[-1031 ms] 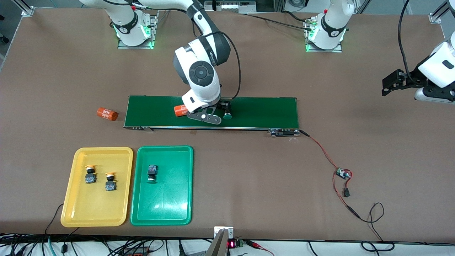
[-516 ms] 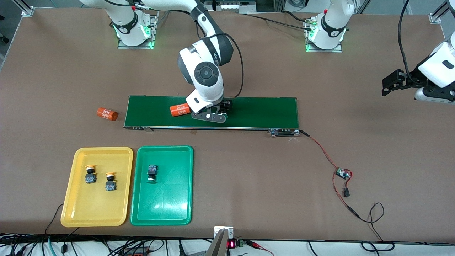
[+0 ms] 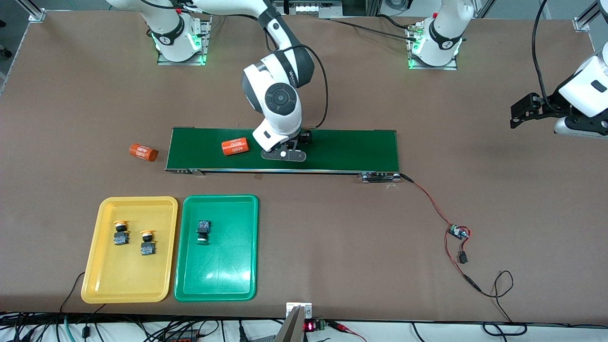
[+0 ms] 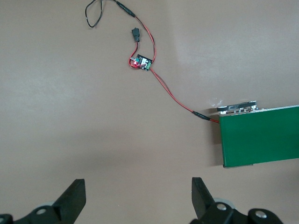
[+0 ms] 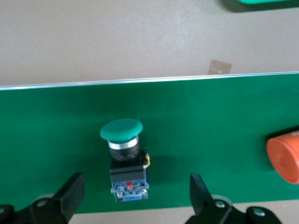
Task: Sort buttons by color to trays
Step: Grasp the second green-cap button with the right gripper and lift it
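On the dark green conveyor belt lies a green-capped button, on its side. My right gripper hangs low over it, open, with the button's blue-black body between the fingertips without touching them. In the front view the right gripper hides this button. The yellow tray holds two yellow-capped buttons. The green tray beside it holds one green-capped button. My left gripper waits open and empty over bare table at the left arm's end.
One orange cylinder rides on the belt close beside the right gripper. Another orange cylinder lies on the table off the belt's end. A small circuit board with red wires runs to the belt's other end.
The right gripper shifted along the belt toward the left arm's end and now covers the green button in the front view. The orange cylinder drifted the other way. The left arm stayed still.
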